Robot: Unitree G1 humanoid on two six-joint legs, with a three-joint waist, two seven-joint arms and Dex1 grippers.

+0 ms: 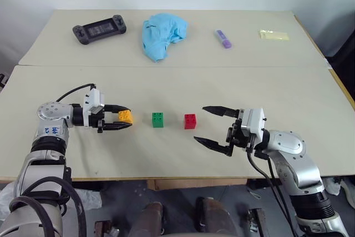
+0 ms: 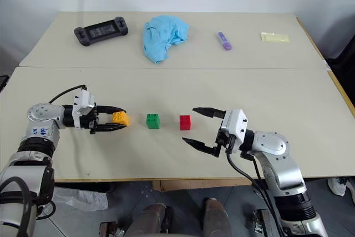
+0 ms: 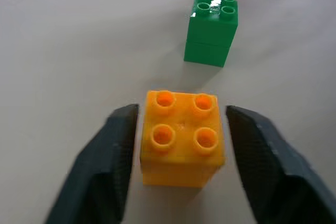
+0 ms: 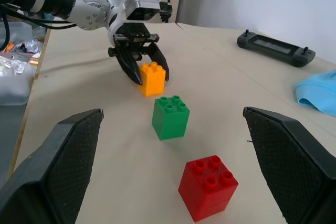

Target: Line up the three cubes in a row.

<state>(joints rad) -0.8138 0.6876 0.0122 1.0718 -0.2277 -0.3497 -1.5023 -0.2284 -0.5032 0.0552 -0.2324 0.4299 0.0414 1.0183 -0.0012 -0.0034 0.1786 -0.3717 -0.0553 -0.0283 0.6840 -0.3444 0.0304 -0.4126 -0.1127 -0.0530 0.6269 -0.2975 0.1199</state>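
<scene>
Now: three cubes in a row on counter

Orange-yellow cube (image 1: 125,116), green cube (image 1: 158,119), red cube (image 1: 190,121) lined up on counter (image 1: 183,87). Left tool (image 1: 126,118) fingers parted around orange-yellow cube, small gaps both sides, not gripping. Right tool (image 1: 202,123) wide open, empty, just beside red cube.

Orange-yellow cube (image 1: 125,116): orange-yellow, studded top. Green cube (image 1: 158,119): bright green. Red cube (image 1: 190,121): red. Left gripper (image 1: 123,117): black fingers, white-and-silver wrist. Right gripper (image 1: 199,124): black fingers, textured pads. Table (image 1: 166,81): pale beige. Cloth (image 1: 161,33): light blue. Marker (image 1: 223,39): purple. Packet (image 1: 274,35): pale yellow. Game controller (image 1: 99,29): dark grey-black.
</scene>
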